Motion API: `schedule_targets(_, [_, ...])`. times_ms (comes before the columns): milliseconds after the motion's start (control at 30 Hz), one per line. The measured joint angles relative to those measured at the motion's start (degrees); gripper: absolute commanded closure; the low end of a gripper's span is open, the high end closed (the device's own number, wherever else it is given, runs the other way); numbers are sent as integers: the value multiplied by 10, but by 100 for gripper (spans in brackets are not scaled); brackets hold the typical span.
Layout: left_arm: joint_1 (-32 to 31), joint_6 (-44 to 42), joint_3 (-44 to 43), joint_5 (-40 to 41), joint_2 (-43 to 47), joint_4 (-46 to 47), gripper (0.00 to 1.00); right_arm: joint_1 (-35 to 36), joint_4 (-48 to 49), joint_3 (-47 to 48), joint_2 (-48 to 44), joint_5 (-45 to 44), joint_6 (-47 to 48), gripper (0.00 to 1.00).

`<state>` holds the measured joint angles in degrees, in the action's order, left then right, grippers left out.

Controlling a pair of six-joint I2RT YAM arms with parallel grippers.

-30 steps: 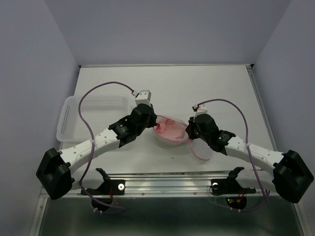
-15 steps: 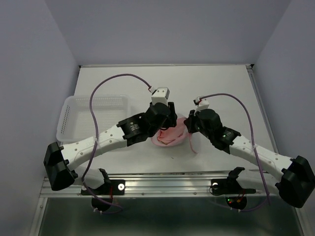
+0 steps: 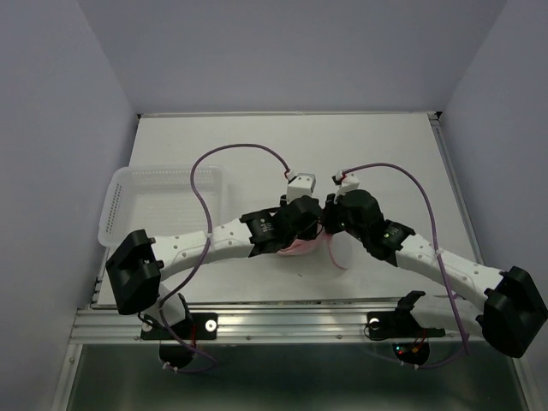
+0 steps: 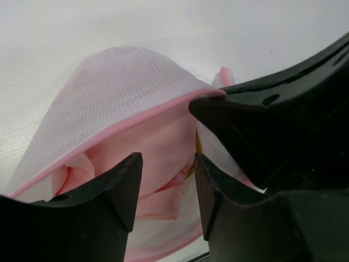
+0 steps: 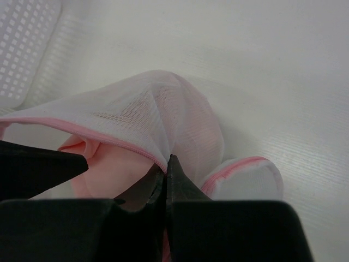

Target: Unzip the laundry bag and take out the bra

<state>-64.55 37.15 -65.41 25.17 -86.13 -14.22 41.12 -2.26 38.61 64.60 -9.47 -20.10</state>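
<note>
The laundry bag (image 3: pixel 300 247) lies at the table's middle, mostly hidden under both grippers. Its white mesh (image 4: pixel 109 98) with pink zipper trim gapes open, and the pink bra (image 4: pixel 158 158) shows inside. My left gripper (image 4: pixel 168 188) is open, its jaws either side of a fold of the bra at the bag's mouth; in the top view it sits at the bag (image 3: pixel 305 229). My right gripper (image 5: pixel 166 164) is shut on the bag's zipper rim (image 5: pixel 125 144) and holds the mesh (image 5: pixel 163 109) up. It meets the left gripper over the bag (image 3: pixel 330 227).
A white plastic basket (image 3: pixel 128 201) stands at the left, its corner also in the right wrist view (image 5: pixel 22 43). A loose mesh flap with pink trim (image 5: pixel 245 177) lies to the right of the bag (image 3: pixel 342 254). Cables loop above both wrists.
My left arm has swung right and come down over the bag, its open jaws now at the bra in the bag's mouth. My right gripper has kept its grip and risen slightly.
</note>
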Motion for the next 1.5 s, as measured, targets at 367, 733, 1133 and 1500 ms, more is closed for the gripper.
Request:
schedule_targets(367, [10, -5, 5, -31, -66, 33, 37, 0, 0, -1, 0, 10, 0, 99])
schedule_targets(733, [23, -3, 17, -44, -94, 60, 88, -2, -2, -2, 0, 14, 0, 99])
schedule_targets(1133, [37, -9, 60, -45, -4, 64, 100, -2, -4, -10, -1, -3, 0, 99])
schedule_targets(1500, [82, -37, 98, -105, 251, 93, 100, -2, -14, -10, 11, -27, 0, 99])
